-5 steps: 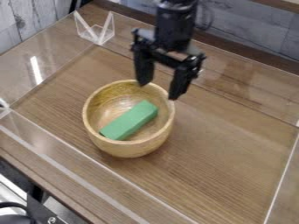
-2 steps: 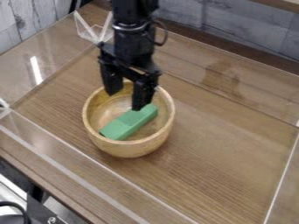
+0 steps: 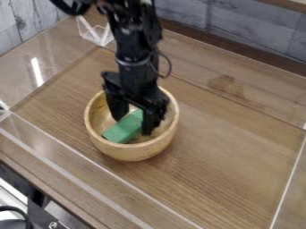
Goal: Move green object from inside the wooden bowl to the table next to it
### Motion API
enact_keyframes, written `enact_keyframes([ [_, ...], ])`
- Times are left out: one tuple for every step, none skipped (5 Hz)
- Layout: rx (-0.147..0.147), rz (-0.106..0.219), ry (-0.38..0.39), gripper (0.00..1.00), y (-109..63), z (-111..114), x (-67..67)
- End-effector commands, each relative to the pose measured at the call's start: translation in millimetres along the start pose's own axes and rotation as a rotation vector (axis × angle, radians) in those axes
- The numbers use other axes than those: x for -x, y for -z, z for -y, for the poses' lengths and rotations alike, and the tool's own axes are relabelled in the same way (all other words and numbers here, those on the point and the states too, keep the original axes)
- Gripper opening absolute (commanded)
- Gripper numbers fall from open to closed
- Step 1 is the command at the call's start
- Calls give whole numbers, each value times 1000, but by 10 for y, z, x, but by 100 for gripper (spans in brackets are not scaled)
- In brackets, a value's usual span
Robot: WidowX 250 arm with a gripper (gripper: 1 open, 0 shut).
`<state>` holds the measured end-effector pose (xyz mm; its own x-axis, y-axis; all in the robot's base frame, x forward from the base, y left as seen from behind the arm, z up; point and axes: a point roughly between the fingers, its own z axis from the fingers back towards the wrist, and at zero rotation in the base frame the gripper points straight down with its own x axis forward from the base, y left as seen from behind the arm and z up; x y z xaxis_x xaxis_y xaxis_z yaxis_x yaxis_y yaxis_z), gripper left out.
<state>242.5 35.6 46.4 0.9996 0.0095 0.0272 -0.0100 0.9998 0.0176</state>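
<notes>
While the black claw (image 3: pixel 135 113) hangs nose-down inside the wooden bowl (image 3: pixel 110 148), its two fingers (image 3: pixel 114 103) stand apart, not clamped on anything that can be made out. Green object (image 3: pixel 123 129) lies slantwise on the bowl floor, directly beneath the claw; its upper end sits between the fingertips, its lower end runs out toward the near-left of the claw. Contact between fingers and block: cannot tell, tips dark against the bowl's inner wall. Bowl rim rings the claw on all sides, far rim hidden behind the fingers. Table (image 3: pixel 227 125), brown wood-grain, spreads bare to the right of the claw and in front of it. Clear acrylic walls (image 3: pixel 48 148) border the table, well apart from the claw, nearest on its left and front.
</notes>
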Motion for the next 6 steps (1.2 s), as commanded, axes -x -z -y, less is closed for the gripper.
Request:
enact_keyframes([
  [7, 54, -31, 100, -120, 29, -34],
  [15, 65, -57, 100, -158, 55, -29],
  [19, 71, -53, 100, -146, -3, -29],
  [21, 76, -53, 100, -129, -70, -32],
  [32, 78, 31, 100, -230, -64, -14],
  [40, 82, 104, 100, -320, -58, -8],
])
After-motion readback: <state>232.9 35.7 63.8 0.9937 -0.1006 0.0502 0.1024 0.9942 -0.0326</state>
